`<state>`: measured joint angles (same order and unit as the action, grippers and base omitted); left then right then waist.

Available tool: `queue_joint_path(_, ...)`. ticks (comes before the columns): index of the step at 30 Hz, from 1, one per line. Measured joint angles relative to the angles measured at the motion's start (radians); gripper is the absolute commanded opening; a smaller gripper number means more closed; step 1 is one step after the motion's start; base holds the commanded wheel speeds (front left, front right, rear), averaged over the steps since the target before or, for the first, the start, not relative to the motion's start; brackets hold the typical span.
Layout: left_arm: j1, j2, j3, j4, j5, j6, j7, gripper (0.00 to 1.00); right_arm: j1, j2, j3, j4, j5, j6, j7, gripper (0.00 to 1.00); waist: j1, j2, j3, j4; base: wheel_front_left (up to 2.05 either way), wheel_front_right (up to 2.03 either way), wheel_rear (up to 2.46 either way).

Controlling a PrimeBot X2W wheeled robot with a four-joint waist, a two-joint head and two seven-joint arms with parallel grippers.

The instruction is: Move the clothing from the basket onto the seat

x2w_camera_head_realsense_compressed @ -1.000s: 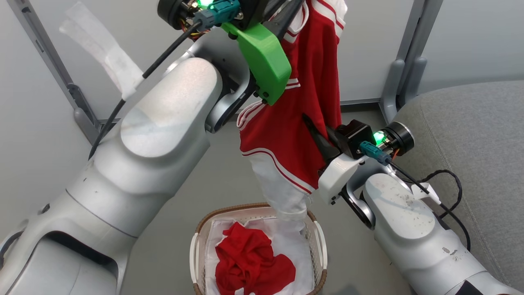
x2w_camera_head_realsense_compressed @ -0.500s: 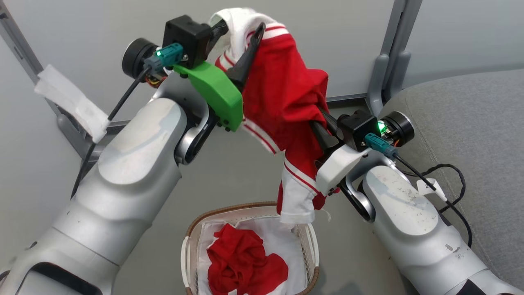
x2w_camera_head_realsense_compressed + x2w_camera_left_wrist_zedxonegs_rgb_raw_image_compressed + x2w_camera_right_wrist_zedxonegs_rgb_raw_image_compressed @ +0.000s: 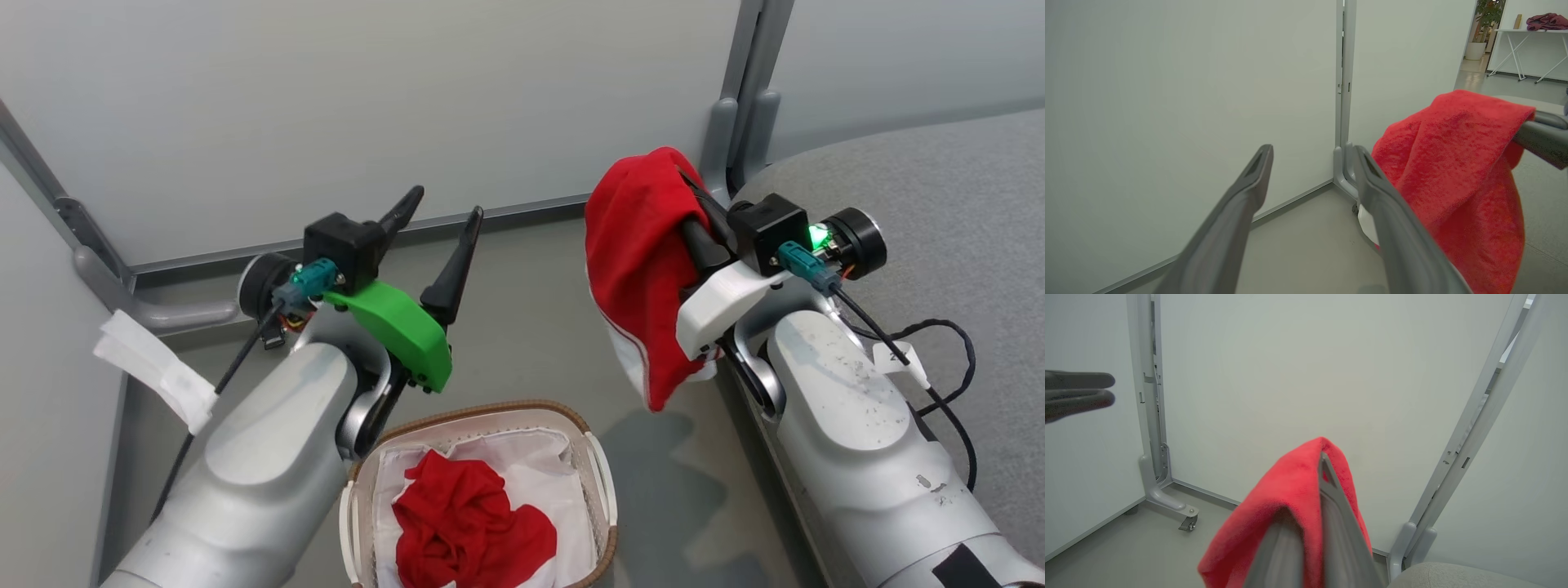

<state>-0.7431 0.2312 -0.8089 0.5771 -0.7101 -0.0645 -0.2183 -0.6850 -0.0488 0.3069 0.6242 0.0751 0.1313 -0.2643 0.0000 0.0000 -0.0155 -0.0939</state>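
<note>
Transfer underway | right hand clamps garment, beside seat | left hand spread, empty | next: swing over seat, release

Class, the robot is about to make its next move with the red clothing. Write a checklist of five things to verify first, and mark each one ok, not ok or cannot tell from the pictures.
1. Grip: the right gripper has its jaws closed on the held garment, which drapes over them. Ok.
2. The left gripper is free, with its jaws open and nothing between them. Ok.
3. The held garment is clear of the basket and hangs beside it. Ok.
4. The held garment is above the seat. Not ok: it hangs over the floor by the seat's edge.
5. The basket is emptied. Not ok: the second garment lies inside.
</note>
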Motion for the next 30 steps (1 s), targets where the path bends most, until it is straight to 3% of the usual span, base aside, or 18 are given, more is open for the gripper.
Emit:
queue_joint_path(11,0.148,-0.036,-0.056,-0.046,0.034,0.012,-0.035,1.0,0.021,-0.034,-0.107,-0.016,-0.077,0.0,0.0,0.0,0.0,0.0,0.008,-0.097,0.0,0.0,0.0)
queue_joint_path(30,0.181,-0.055,-0.101,-0.09,0.078,0.007,-0.019,1.0,0.075,-0.085,-0.194,-0.111,-0.083,0.0,0.0,0.0,0.0,0.0001,0.093,-0.414,0.0,0.0,0.0)
